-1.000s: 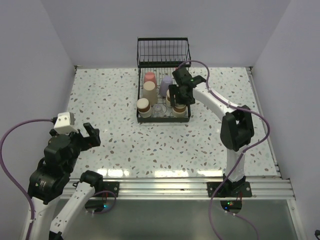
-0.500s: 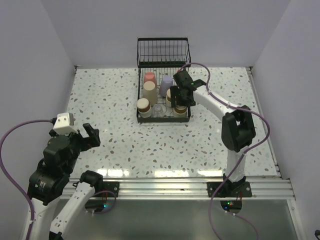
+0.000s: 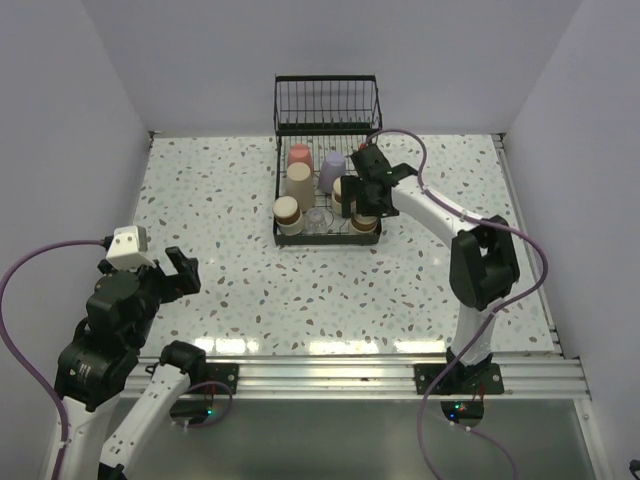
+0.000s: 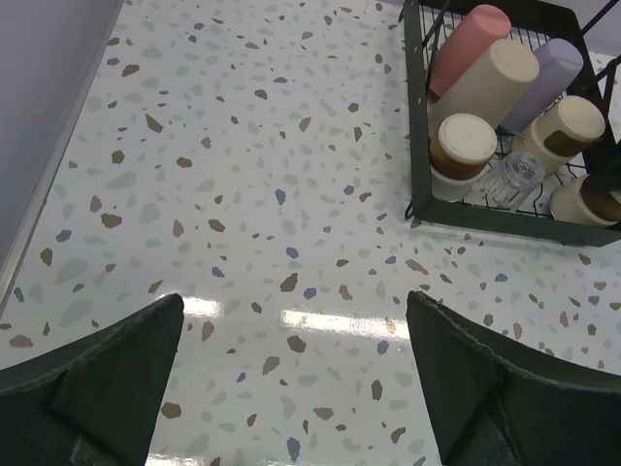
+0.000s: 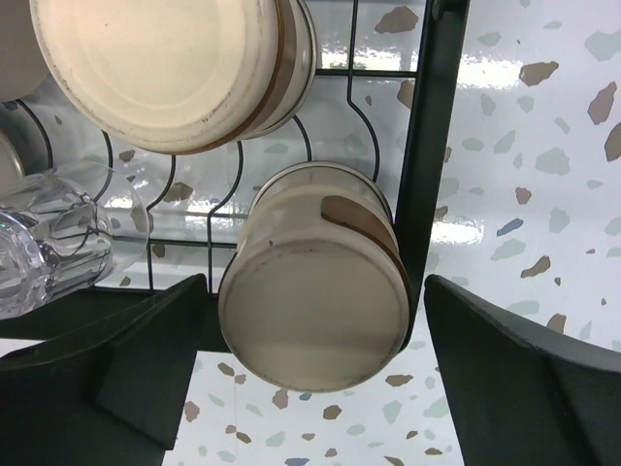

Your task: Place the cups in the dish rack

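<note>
black wire dish rack (image 4: 505, 221) stands at the far middle of the speckled table (image 4: 243, 146). it holds a coral-pink cup (image 4: 466, 44), a beige cup (image 4: 490, 83), a lavender cup (image 4: 543, 78), a clear glass (image 4: 514, 173) and brown-banded cups (image 4: 462, 146). the right gripper (image 5: 312, 282) hangs over the rack's near right corner, jaws spread wide either side of the corner cup (image 5: 315, 320), gripping nothing. the left gripper (image 4: 293, 299) hovers wide open and holds nothing, well apart from the rack.

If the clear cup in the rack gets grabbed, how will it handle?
The clear cup looks smooth and glossy, so probably slippery. Its see-through walls suggest glass, possibly fragile. Wires of the rack likely stop it rolling.
</note>
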You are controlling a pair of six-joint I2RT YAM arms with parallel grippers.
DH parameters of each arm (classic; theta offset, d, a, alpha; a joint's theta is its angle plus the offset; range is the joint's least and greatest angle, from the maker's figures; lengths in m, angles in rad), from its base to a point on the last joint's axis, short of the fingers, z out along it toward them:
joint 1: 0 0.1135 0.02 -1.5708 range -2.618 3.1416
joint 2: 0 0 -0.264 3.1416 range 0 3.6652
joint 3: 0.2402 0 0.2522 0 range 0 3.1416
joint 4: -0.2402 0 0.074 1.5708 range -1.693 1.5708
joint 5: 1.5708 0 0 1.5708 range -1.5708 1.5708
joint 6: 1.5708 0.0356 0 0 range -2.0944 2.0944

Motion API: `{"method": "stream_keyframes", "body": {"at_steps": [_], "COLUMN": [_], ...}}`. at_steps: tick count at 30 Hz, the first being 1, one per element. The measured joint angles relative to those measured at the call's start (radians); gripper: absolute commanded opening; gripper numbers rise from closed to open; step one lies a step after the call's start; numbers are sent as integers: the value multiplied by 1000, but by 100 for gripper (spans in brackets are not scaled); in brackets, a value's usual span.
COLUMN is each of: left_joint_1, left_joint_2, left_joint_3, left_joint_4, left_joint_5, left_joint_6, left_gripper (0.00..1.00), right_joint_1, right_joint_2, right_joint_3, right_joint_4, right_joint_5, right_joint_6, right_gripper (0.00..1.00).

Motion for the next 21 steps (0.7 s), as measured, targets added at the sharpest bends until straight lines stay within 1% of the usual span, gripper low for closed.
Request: {"method": "stream_keyframes", "body": {"at_steps": [7, 12, 17, 21], "left_joint_1": [0, 0, 0, 0], "left_joint_2": [0, 14, 65, 117], "left_joint_3": [0, 0, 0, 0], "left_joint_4": [1, 2, 2, 13], "left_joint_5": [11, 28, 40, 40], "left_joint_6": [1, 6, 9, 9], "left_gripper": [100, 100, 100, 100], "right_joint_1": [0, -1, -1, -2], "right_joint_2": [-63, -164, -338, -560], "right_joint_3": [-6, -6, -6, -47], "right_joint_4": [-11, -33, -58, -47], "right_joint_5": [0, 1, 0, -5], "right_joint_6": [7, 9, 6, -2], "right_gripper": [98, 98, 98, 98]}}
